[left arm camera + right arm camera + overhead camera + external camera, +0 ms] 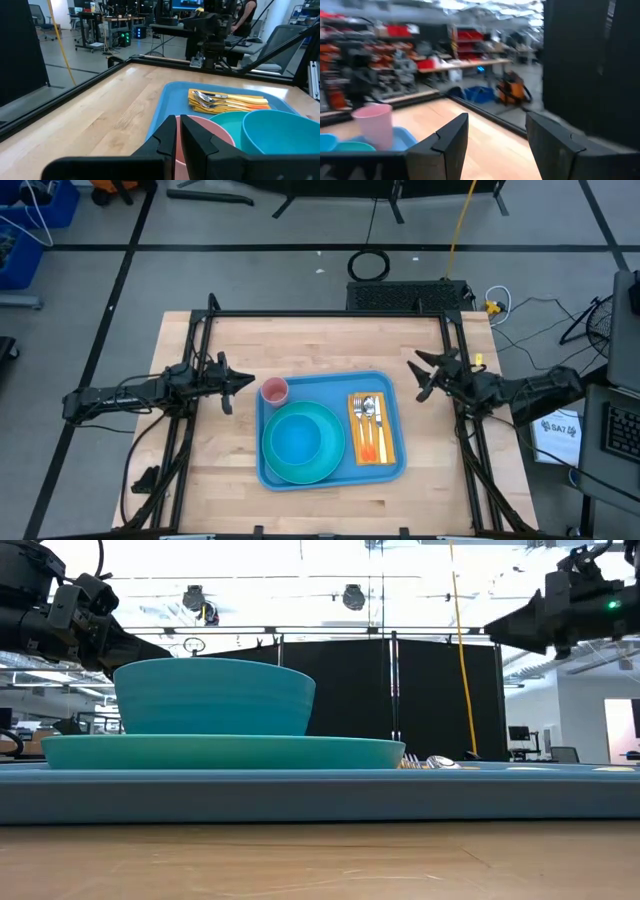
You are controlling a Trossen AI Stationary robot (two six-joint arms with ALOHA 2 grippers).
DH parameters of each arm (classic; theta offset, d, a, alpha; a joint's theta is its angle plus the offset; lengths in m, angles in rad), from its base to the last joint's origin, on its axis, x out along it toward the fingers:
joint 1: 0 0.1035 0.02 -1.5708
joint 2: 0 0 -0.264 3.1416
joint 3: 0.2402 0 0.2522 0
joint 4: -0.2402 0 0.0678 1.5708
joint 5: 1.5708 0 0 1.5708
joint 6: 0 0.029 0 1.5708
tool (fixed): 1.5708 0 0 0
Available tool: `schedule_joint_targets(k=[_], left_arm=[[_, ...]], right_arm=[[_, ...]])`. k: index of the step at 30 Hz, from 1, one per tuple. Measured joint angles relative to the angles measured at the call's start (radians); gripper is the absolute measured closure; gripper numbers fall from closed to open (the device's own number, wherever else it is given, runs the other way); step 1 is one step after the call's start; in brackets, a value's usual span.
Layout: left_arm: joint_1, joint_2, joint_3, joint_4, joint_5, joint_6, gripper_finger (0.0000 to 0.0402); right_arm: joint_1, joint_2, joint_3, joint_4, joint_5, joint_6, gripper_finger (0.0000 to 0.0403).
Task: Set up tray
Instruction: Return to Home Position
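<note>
The left gripper [240,384] hangs left of centre in the high view, just off the upper left corner of the tray [330,388], holding nothing. Its own wrist view shows its fingers [167,134] drawn narrow, only a thin slit between them. The right gripper [424,376] sits right of centre, just past the tray's upper right corner, also empty. In the right wrist view its fingers [451,137] stand wide apart. The blue tray lies in the lower middle of the wooden table [320,340], between the two arms. In its upper left corner stands a pink cup [275,391], nearest the left gripper. Below the cup a turquoise plate [337,442] fills the tray's left half and carries a turquoise bowl [292,442]. The tray's right half holds a yellow napkin [389,452] with cutlery [368,420] laid lengthwise on it, side by side.
</note>
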Motion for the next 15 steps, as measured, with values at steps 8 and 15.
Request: schedule_joint_targets(k=[8, 15], left_arm=[[0.000, 0.000, 0.000, 0.000, 0.000, 0.000, 0.0376], [0.000, 0.000, 0.000, 0.000, 0.000, 0.000, 0.0376]], right_arm=[[-0.347, 0.004, -0.061, 0.061, -0.496, 0.069, 0.0216], [-0.570, 0.030, -0.062, 0.073, -0.860, 0.160, 0.0236]])
